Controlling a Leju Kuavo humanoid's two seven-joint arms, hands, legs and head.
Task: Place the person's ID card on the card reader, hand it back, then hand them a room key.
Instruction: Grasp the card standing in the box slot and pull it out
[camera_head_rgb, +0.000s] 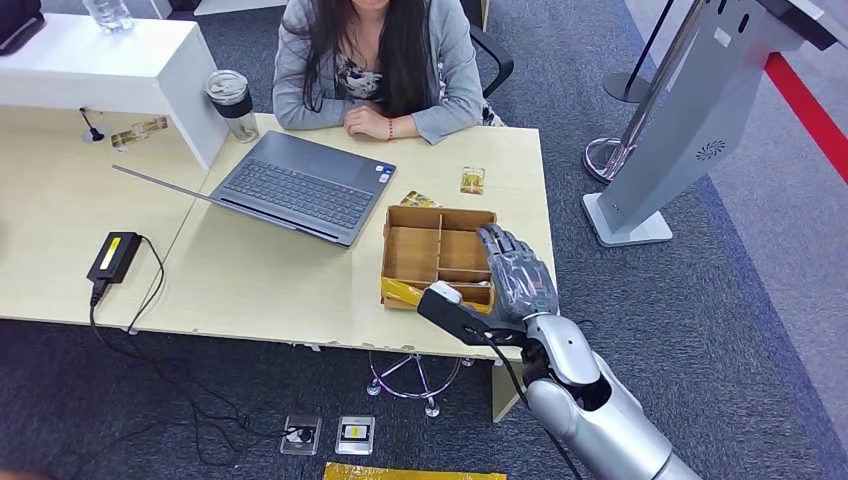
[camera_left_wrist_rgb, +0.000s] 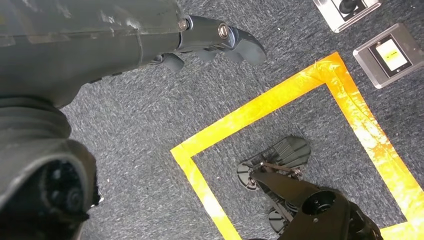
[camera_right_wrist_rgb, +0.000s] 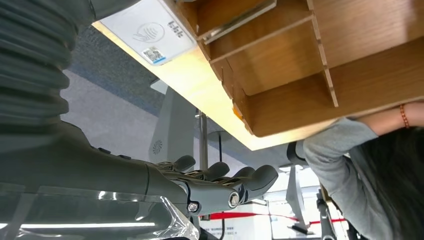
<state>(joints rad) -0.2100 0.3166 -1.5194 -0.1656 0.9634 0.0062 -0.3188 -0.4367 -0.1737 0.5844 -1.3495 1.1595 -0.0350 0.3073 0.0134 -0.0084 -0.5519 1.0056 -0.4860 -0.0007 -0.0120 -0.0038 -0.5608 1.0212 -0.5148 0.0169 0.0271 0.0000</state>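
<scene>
My right hand (camera_head_rgb: 517, 270) hovers over the near right part of a wooden divider box (camera_head_rgb: 412, 252), fingers spread and holding nothing. From the right wrist view, its fingers (camera_right_wrist_rgb: 226, 181) lie clear of the box (camera_right_wrist_rgb: 300, 65), and a white card (camera_right_wrist_rgb: 150, 30) lies at the box's near end. A small yellow card (camera_head_rgb: 472, 180) lies on the table in front of the seated person (camera_head_rgb: 375, 60). Another card (camera_head_rgb: 419, 200) peeks out behind the box. A black device (camera_head_rgb: 115, 255) with a yellow label sits at the far left. My left hand (camera_left_wrist_rgb: 215, 42) hangs over the floor, holding nothing.
An open laptop (camera_head_rgb: 300, 185) lies left of the box, with a lidded cup (camera_head_rgb: 232, 105) behind it. A grey kiosk stand (camera_head_rgb: 690, 120) stands right of the table. Cables, floor sockets (camera_head_rgb: 355, 435) and yellow tape (camera_left_wrist_rgb: 280, 100) are on the carpet below.
</scene>
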